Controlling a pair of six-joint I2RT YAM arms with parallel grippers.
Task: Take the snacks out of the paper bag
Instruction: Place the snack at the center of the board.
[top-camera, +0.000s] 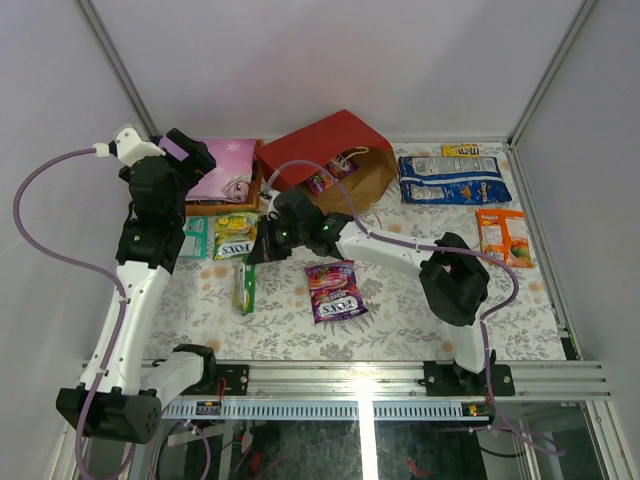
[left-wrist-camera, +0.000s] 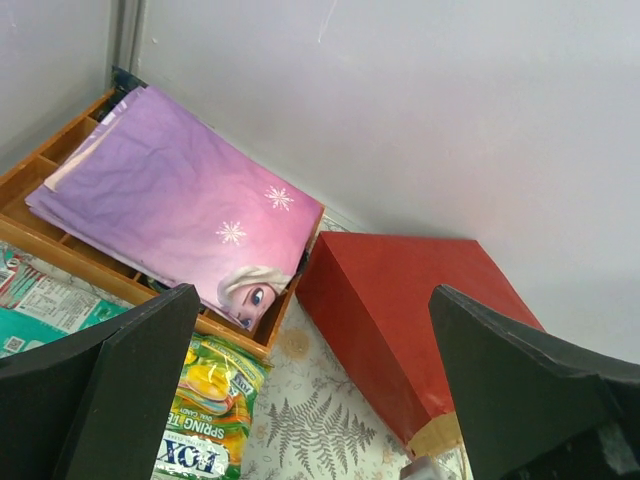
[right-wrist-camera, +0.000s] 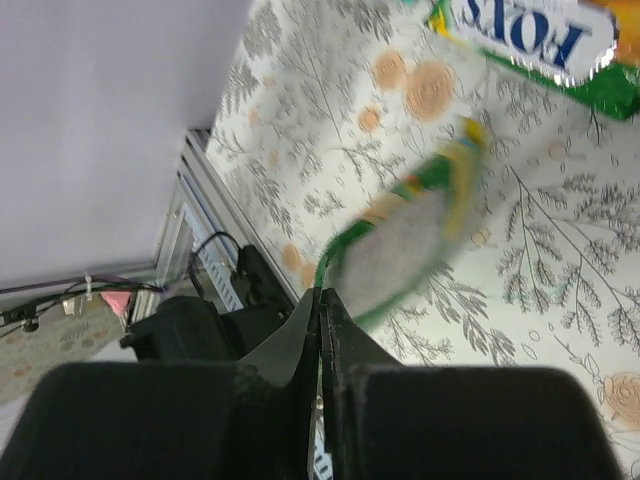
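Note:
The red paper bag (top-camera: 318, 148) lies on its side at the back, its brown mouth facing front-right, with a purple packet (top-camera: 328, 178) in the mouth. It also shows in the left wrist view (left-wrist-camera: 420, 320). My right gripper (top-camera: 260, 250) (right-wrist-camera: 322, 300) is shut on the edge of a green packet (top-camera: 244, 286) (right-wrist-camera: 405, 245), which hangs over the table. My left gripper (top-camera: 195, 160) (left-wrist-camera: 312, 295) is open and empty, raised near the tray and the bag's back end. On the table lie a green-yellow Fox's bag (top-camera: 235, 237) (left-wrist-camera: 205, 420), a teal packet (top-camera: 195, 238), a purple Fox's bag (top-camera: 335, 290), a blue-white bag (top-camera: 452, 180), an orange packet (top-camera: 503, 235) and a small yellow bar (top-camera: 460, 150).
An orange tray (top-camera: 256, 195) (left-wrist-camera: 110, 280) holding a flat purple patterned item (left-wrist-camera: 180, 200) stands at the back left, beside the bag. Grey walls close the back and sides. A metal rail (top-camera: 380, 380) runs along the near edge.

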